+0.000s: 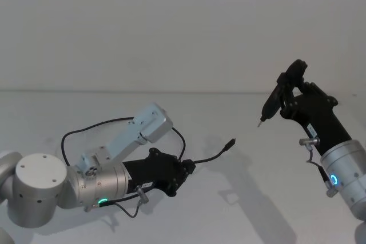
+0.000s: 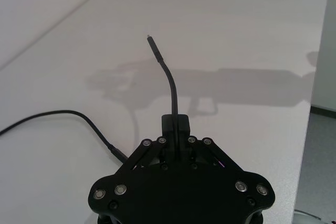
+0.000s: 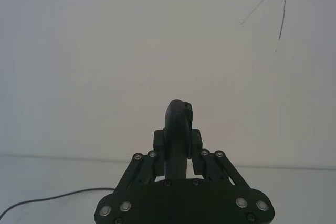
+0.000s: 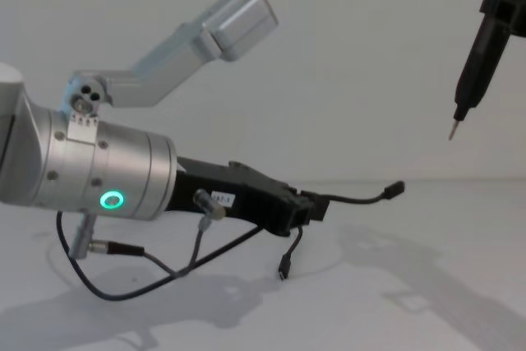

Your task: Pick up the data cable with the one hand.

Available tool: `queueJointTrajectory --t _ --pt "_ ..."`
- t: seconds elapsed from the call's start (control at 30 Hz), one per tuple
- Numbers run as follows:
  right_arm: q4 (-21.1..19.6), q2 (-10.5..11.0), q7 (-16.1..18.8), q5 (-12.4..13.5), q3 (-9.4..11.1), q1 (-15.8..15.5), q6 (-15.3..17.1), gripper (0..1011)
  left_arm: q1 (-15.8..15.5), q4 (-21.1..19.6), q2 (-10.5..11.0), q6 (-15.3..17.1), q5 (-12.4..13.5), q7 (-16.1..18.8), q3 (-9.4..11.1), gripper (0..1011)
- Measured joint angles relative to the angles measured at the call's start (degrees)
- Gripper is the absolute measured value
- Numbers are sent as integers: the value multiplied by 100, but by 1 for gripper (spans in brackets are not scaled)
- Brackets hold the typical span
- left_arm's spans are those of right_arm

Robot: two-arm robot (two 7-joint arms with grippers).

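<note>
— Where is your cord?
— From nine o'clock, the long thin black data cable (image 2: 174, 100) trails over the white bench (image 1: 251, 198) into your black two-fingered left gripper (image 1: 187, 168). Its fingers (image 2: 184, 125) are closed tight on it well behind the plug, which juts toward two o'clock.
— And next?
— The grasp looks made, so you'd lift slowly. At three o'clock, your right gripper (image 1: 287, 96) is clamped on a slim black rod-shaped tool (image 1: 267, 107), held high.
</note>
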Motion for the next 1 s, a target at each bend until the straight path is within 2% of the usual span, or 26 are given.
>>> queueJointTrajectory --t 0.5,1.0 --pt "155 -228 32 220 71 243 202 279 -49 -119 94 -69 -48 -49 -63 40" --pt "290 -325 128 372 -39 451 274 279 -64 -157 125 -91 -63 -62 -83 40"
